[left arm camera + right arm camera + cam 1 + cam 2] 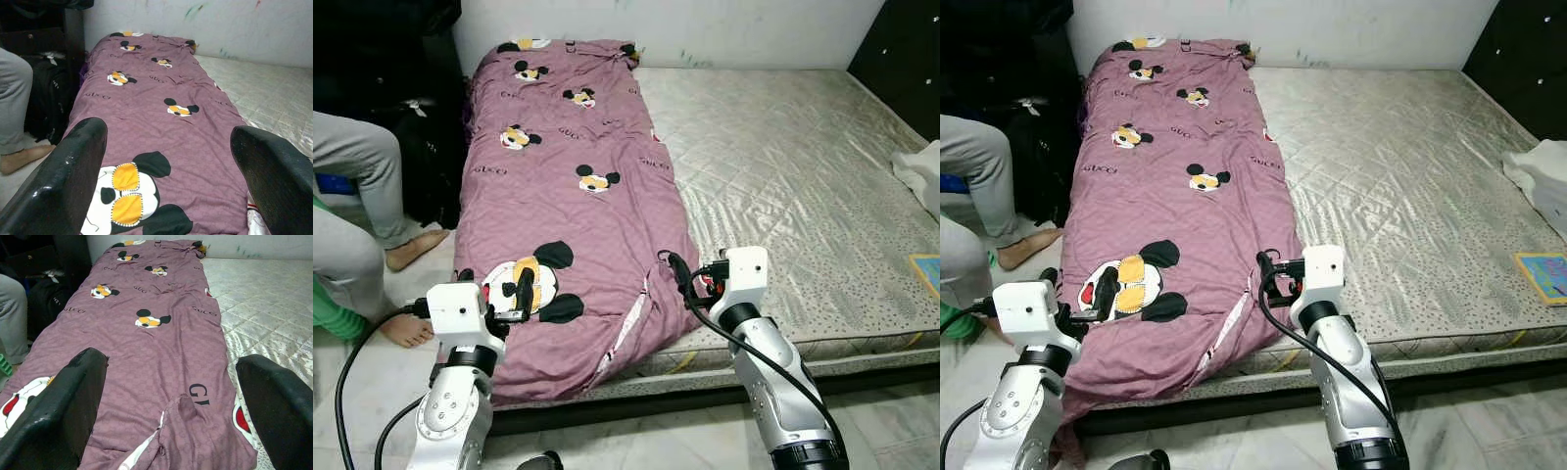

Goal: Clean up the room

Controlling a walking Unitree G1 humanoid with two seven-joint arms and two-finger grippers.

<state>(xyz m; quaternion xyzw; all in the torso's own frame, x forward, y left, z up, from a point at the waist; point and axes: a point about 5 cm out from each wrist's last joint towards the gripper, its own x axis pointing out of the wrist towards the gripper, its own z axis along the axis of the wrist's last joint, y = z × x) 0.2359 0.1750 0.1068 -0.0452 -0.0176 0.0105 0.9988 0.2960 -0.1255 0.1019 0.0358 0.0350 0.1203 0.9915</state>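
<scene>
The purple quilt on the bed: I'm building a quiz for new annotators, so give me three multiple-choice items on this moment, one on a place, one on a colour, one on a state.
1. Where does the purple quilt lie on the mattress?
A. along the robot's left side
B. along the robot's right side
C. spread over all of it

2. What colour is the small flat book near the mattress's right edge?
A. red
B. blue with a yellow border
C. black

3. How do the left gripper and right gripper stand?
A. both shut on the quilt
B. left open, right shut
C. both open, holding nothing

Answers:
1 A: the quilt runs in a strip down the left, with bare mattress to its right.
2 B: the right eye view shows a blue cover with a yellow border.
3 C: each wrist view shows two fingers wide apart, the quilt visible between them.
</scene>
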